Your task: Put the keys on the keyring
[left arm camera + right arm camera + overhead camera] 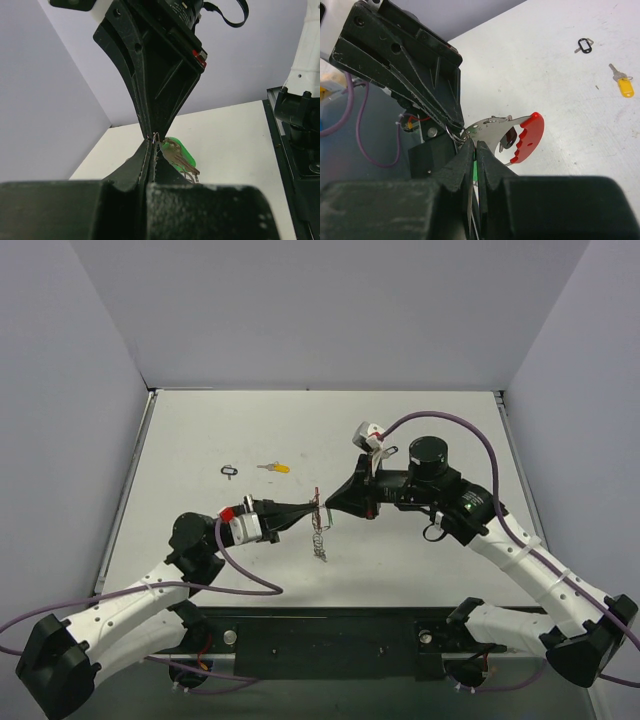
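The keyring (318,530) hangs above the table's middle, pinched between both grippers' tips. My left gripper (314,508) is shut on its thin wire loop (155,136). A green key (181,151) with a silver blade dangles just right of the left fingers. My right gripper (326,506) meets it tip to tip, shut at the ring beside the silver plate (492,131) that carries the curved red piece (527,137). A sliver of green shows in the slit between the right fingers (490,155). A yellow key (273,468) (623,85) lies on the table at the back left.
A small black loop (230,471) (584,45) lies left of the yellow key. The white table (420,560) is walled by grey panels at the back and sides. A black base rail (330,640) runs along the near edge between the arm mounts.
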`<action>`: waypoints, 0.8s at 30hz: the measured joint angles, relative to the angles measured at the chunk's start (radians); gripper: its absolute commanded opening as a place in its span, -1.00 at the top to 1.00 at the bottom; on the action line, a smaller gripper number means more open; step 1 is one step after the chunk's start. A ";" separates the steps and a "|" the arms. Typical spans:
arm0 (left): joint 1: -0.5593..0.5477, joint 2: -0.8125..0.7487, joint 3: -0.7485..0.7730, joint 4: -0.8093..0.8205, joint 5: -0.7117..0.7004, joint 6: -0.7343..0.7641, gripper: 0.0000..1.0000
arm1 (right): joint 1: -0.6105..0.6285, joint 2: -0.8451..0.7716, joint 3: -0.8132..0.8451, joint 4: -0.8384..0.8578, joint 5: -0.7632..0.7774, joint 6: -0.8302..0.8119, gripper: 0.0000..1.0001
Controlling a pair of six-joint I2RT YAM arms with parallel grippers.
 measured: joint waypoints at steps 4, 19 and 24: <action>0.024 0.019 -0.013 0.075 -0.015 -0.074 1.00 | -0.006 0.010 -0.019 0.060 0.000 0.090 1.00; 0.021 0.200 -0.087 0.425 -0.250 -0.406 1.00 | -0.010 0.039 -0.026 0.143 0.078 0.297 1.00; -0.034 0.244 -0.105 0.446 -0.356 -0.410 1.00 | -0.019 0.047 -0.038 0.113 0.132 0.320 0.58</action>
